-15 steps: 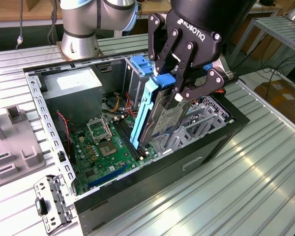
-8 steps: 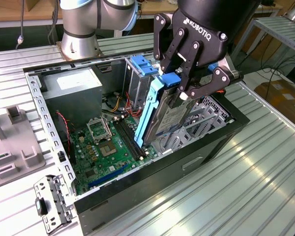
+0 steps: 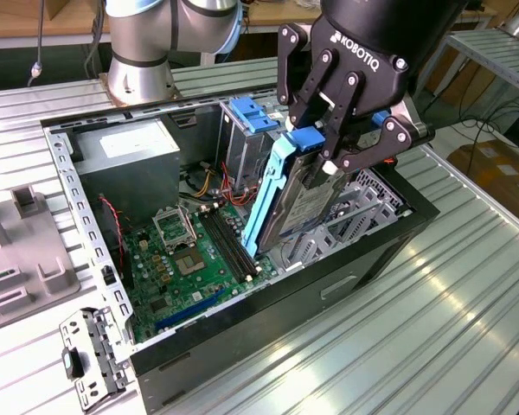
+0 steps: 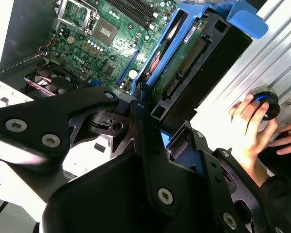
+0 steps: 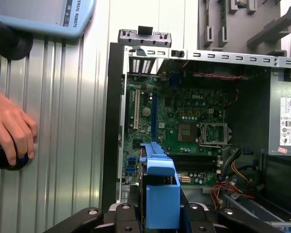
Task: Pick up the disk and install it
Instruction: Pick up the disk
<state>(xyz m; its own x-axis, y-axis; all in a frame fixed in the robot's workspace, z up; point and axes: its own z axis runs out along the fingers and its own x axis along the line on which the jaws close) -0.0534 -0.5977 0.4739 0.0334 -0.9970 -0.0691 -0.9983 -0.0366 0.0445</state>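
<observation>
The disk (image 3: 308,204) is a silver drive in light-blue side rails. It hangs on edge, tilted, over the open computer case (image 3: 329,290), just above the metal drive cage (image 3: 374,195) at the exterior view's right. My gripper (image 3: 326,152) comes down from above and is shut on the disk's upper end, one finger on each face. In the second wrist view the disk (image 4: 191,56) shows its green circuit side beyond the gripper (image 4: 145,114). In the first wrist view its blue rail end (image 5: 161,191) sticks out between the black fingers (image 5: 121,216).
Inside the case lie the green motherboard (image 3: 190,259), the grey power supply (image 3: 130,151) and another blue bracket (image 3: 255,112) at the back. A loose metal bracket (image 3: 91,350) and a grey fixture (image 3: 17,251) lie beside the case. A person's hand (image 5: 9,128) rests on a knob nearby.
</observation>
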